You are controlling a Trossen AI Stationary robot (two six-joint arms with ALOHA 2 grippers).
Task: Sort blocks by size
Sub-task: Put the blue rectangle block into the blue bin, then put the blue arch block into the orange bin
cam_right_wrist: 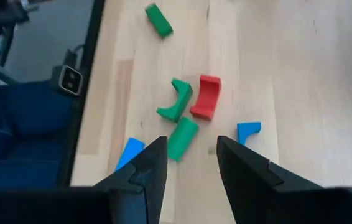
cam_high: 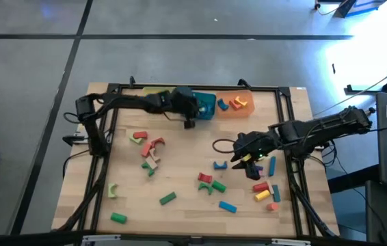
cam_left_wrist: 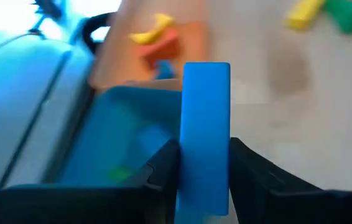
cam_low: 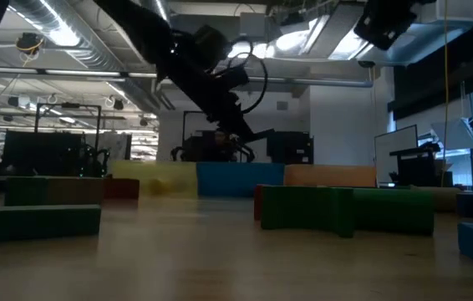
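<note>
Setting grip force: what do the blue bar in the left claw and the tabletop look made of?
Blue bar: probably painted wood or hard plastic; flat, even matte colour, crisp straight edges, no grain showing, held between the left claw. Tabletop: light wood, likely unvarnished or satin; visible grain and plank seams, little glare.

The table is pale wood with a faint lengthwise grain and a smooth, matt top. A thin black metal frame runs round its edge. The blocks look painted and smooth with a soft sheen: the blue bar is flat and even in colour, and the red arch and green arch show slightly glossy faces. The teal tray and orange tray look like smooth plastic. The gripper fingers are matt black plastic.
</note>
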